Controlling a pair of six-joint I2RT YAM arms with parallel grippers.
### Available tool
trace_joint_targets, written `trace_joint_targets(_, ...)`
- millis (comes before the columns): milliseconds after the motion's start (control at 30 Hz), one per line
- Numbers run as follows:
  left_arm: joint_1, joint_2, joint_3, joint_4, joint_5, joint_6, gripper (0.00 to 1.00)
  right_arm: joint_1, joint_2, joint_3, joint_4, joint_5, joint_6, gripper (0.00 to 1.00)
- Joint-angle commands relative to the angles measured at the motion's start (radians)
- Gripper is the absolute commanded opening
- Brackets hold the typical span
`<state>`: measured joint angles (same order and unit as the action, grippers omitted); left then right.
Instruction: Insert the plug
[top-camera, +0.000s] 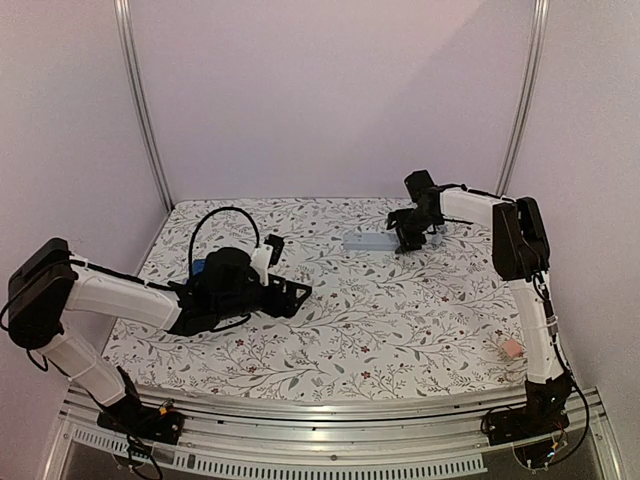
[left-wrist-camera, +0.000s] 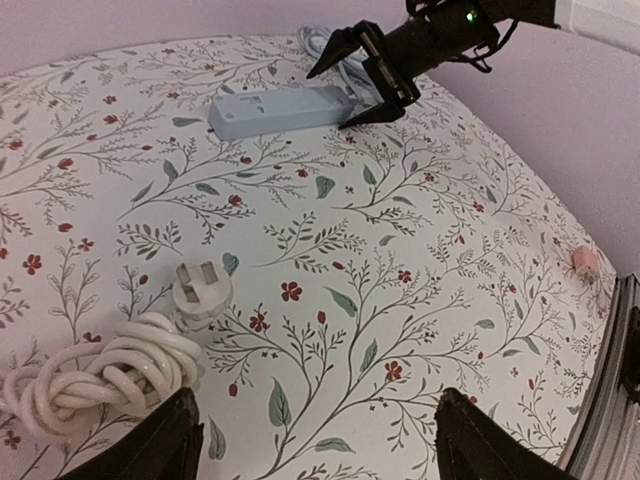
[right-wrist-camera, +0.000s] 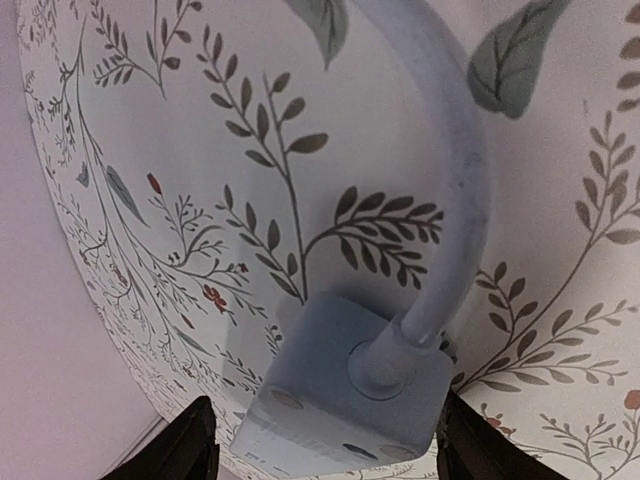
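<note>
While the desk (top-camera: 400, 320) wears a leafy floral cloth between plain lilac walls (top-camera: 330, 90), the glossy white two-pin plug (left-wrist-camera: 201, 290) and its coiled cable (left-wrist-camera: 100, 375) sit near my wide, empty left claw (left-wrist-camera: 320, 435), and the right claw (right-wrist-camera: 320, 455) straddles the boxy pale-blue power strip (left-wrist-camera: 280, 108), can't tell if it's pinching.

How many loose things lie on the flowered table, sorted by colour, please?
White: 1, the plug with its coiled cord
Pale blue: 1, the power strip
Pink: 1, a small block
Total: 3
</note>
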<state>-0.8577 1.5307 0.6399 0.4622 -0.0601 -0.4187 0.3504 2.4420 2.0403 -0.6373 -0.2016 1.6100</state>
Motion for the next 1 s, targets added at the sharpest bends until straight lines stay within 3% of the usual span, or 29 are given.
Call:
trace_joint_targets(0, -0.017, -0.021, -0.016, -0.011, -0.004, 0.006, 0.80, -0.010, 0.050, 0.017, 0.031, -0.010, 0.042, 0.73)
trace_joint_targets(133, -0.017, -0.018, -0.015, -0.010, -0.002, 0.005, 0.80, -0.020, 0.061, 0.018, 0.049, -0.012, 0.052, 0.66)
trace_joint_targets(233, -0.017, -0.017, -0.016, -0.010, -0.002, 0.003, 0.80, -0.025, 0.067, 0.018, 0.050, -0.006, 0.061, 0.52)
trace_joint_targets(533, -0.017, -0.017, -0.016, -0.011, -0.003, 0.005, 0.79, -0.025, 0.097, -0.008, 0.093, -0.047, 0.065, 0.27)
trace_joint_targets(767, -0.017, -0.008, -0.017, -0.001, 0.004, 0.014, 0.79, -0.022, 0.023, -0.118, 0.109, -0.041, 0.009, 0.26)
trace_joint_targets(967, -0.017, 0.026, 0.009, 0.023, 0.021, 0.044, 0.80, -0.006, -0.186, -0.319, 0.172, 0.013, -0.162, 0.39)
